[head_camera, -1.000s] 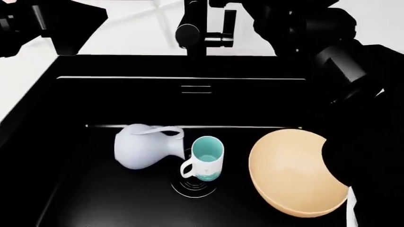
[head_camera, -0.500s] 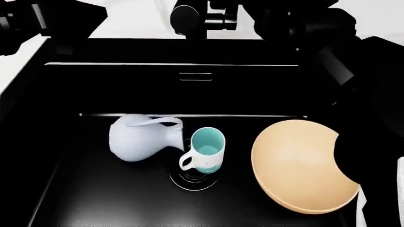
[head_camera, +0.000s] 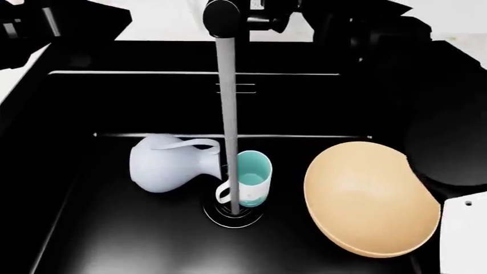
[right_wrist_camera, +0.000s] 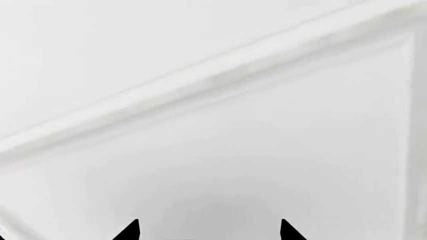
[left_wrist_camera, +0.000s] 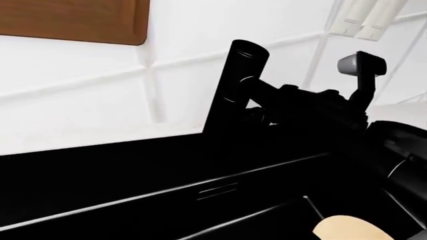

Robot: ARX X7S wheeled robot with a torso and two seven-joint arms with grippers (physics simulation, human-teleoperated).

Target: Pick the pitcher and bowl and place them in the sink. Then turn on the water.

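The water point(head_camera: 228, 125) falls in a thin grey stream from the faucet point(head_camera: 222, 14) at the far edge of the sink point(head_camera: 91, 103), landing on the round drain point(head_camera: 216, 214). The pitcher point(head_camera: 163, 162) lies on its side left of the stream, the white-and-teal mug point(head_camera: 251, 178) stands just right of it, and the bowl point(head_camera: 365, 197) rests tilted at the right. The right gripper point(right_wrist_camera: 208, 231) faces a white wall, fingertips spread apart; whether the left gripper is released or clenched cannot be told
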